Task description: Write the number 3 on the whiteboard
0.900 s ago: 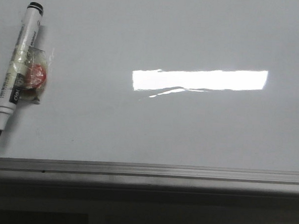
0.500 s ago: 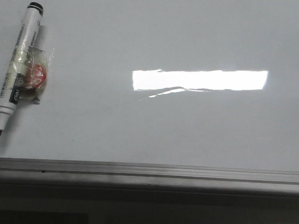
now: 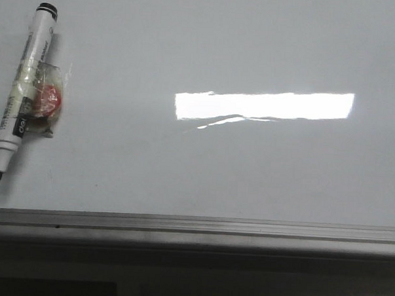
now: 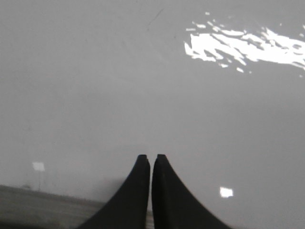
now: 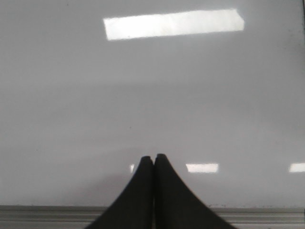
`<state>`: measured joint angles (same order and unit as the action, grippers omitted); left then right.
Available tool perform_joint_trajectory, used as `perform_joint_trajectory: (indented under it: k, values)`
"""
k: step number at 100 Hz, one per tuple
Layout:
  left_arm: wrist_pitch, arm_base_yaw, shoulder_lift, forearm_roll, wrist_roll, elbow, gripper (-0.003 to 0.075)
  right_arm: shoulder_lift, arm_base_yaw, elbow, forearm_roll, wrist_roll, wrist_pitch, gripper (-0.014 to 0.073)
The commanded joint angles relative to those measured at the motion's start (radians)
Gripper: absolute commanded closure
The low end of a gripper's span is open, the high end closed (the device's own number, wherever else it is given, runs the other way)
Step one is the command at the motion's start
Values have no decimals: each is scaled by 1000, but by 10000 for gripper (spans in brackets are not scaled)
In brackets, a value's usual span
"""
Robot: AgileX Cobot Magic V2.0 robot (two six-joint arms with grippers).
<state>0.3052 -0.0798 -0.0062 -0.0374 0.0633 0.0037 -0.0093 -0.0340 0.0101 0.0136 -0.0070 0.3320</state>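
Across almost the whole front view lies the whiteboard [image 3: 236, 169], a large flat panel of glossy white-grey. A bright rectangular patch of reflected light sits a little right of its centre, with a thin wavy streak of glare along the patch's lower edge. The near side of the whiteboard ends in a grey metal frame strip running straight across the view, and below that strip everything is dark. The writing surface looks bare of ink; the number 3 does not show on it in any view.

At the far left of the whiteboard lies a marker [image 3: 24, 88], white-barrelled with a black band of print, its black end cap pointing away from the robot and its dark, uncapped tip pointing toward the near frame. It is tilted slightly, the tip end further left than the cap. A small lump of crinkled clear wrap with something red inside [image 3: 47, 101] is pressed against the right side of the barrel at about its middle.

Neither arm shows in the front view. In the left wrist view the left end effector [image 4: 151, 158] is clenched, its two black fingertips together with nothing between them, above the pale surface near the frame edge. The right end effector [image 5: 153, 159] is likewise clenched and empty, over the whiteboard beside its frame strip.
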Motion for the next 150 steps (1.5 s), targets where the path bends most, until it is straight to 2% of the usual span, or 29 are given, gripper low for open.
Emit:
perform_joint_trajectory:
  k: [1, 11, 28, 37, 46, 58, 67, 74, 82, 100, 105, 112, 121, 130, 150]
  values:
    - [-136, -3, -25, -13, 6, 35, 741, -17, -5, 25, -14, -4, -14, 648]
    - [-156, -3, -25, -13, 6, 35, 741, -17, -5, 25, -14, -4, -19, 648]
    - [-165, -3, -25, -29, 6, 35, 741, -15, -5, 25, -14, -4, -114, 648]
    - [-240, -3, -25, -102, 6, 35, 741, -15, -5, 25, 39, 41, -151, 648]
    - [-284, -3, -23, -79, 1, 16, 741, -13, -5, 25, 132, 45, -158, 648]
    - [-200, -3, 7, -47, 3, -45, 741, 11, -5, 23, 261, 45, -160, 648]
    - [-109, -3, 57, -113, 10, -141, 741, 47, -5, -10, 382, 45, -142, 648]
    - [-14, -3, 108, -111, 8, -230, 741, 75, -5, -63, 385, 38, -97, 648]
    - [65, -3, 170, -98, 8, -310, 741, 109, -5, -122, 358, -35, -53, 648]
    - [73, -3, 246, -87, -2, -368, 740, 165, -5, -210, 358, -62, -46, 648]
    - [73, -3, 256, -87, -45, -366, 736, 175, -5, -217, 358, -62, -33, 648]
    - [76, -3, 275, -97, -131, -366, 683, 176, -5, -219, 358, -62, -27, 648]
    - [50, -3, 296, -99, -157, -366, 538, 176, -5, -219, 358, -62, -26, 648]
    - [-62, -3, 324, -111, -157, -349, 420, 176, -5, -219, 358, -62, -29, 648]
    - [-195, 17, 372, -147, -198, -334, 410, 173, -5, -219, 475, -42, -29, 648]
